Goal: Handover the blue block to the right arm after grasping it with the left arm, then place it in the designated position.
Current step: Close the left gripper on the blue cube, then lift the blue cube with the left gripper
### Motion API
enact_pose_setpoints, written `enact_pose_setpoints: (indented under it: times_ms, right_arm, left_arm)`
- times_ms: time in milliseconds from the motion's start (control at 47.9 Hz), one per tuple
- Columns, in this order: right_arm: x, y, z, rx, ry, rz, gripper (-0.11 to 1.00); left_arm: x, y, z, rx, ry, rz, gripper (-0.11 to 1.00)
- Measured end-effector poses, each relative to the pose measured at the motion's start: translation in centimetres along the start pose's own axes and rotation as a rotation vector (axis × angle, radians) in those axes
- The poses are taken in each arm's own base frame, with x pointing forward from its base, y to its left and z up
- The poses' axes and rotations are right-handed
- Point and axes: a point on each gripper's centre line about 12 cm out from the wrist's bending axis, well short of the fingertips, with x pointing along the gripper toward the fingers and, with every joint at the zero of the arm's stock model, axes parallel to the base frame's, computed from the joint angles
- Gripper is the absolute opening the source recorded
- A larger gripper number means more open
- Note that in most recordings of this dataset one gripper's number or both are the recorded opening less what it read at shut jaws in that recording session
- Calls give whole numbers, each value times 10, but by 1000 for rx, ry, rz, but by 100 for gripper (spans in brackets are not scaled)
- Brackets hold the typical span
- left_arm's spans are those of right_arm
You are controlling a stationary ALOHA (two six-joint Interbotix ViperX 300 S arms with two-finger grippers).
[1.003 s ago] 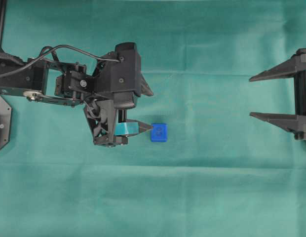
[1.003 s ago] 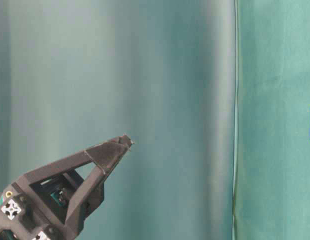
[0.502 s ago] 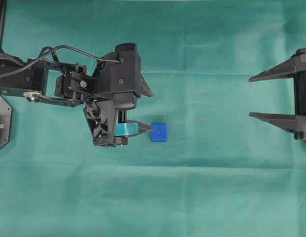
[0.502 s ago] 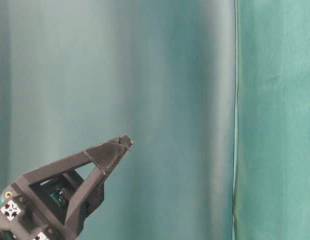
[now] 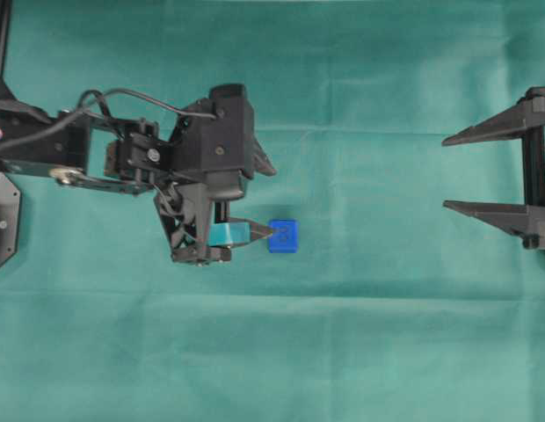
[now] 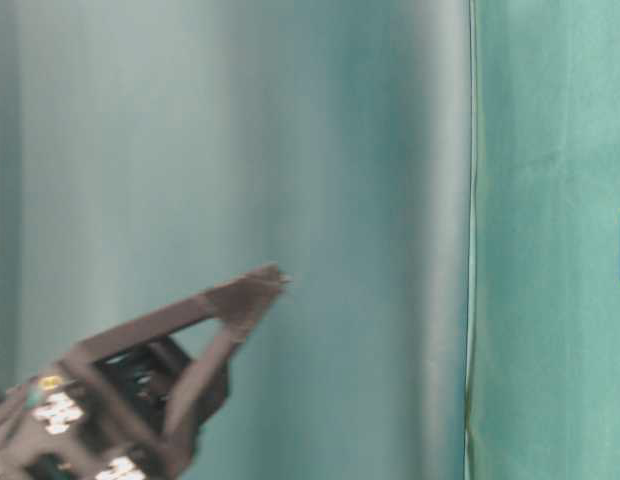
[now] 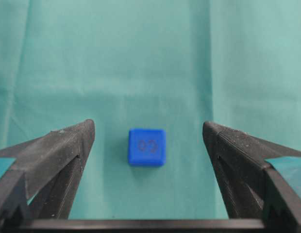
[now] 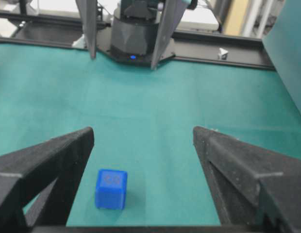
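both grippers, left [image 7: 147, 133] and right [image 5: 448, 171], gape wide, empty; blue block [image 5: 283, 236] on cloth.

Only marking I can find: a faint embossed mark on one face of the blue block [image 7: 146, 146], two small rounded characters side by side. Too shallow for me to read as digits or letters. From my overhead view it blurs completely. No other text or labels legible.

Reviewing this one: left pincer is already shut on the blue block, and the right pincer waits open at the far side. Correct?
Not quite. The left wrist view shows the left pincer open, its fingers apart on either side of the blue block, not touching it. The right pincer does wait open.
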Motion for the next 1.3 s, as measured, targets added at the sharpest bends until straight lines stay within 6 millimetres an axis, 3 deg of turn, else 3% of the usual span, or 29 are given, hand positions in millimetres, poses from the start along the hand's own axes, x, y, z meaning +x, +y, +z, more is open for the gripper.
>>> enact_pose_setpoints:
  times_ms: [230, 606, 1296]
  right_arm:
    - [1, 0, -2, 0, 6, 1, 94]
    - [2, 0, -3, -2, 15, 0, 94]
    - [4, 0, -6, 0, 26, -1, 94]
  left_arm:
    - [28, 0, -19, 1, 22, 0, 99]
    - [86, 2, -71, 1, 75, 2, 99]
    - [140, 4, -117, 1, 129, 5, 99]
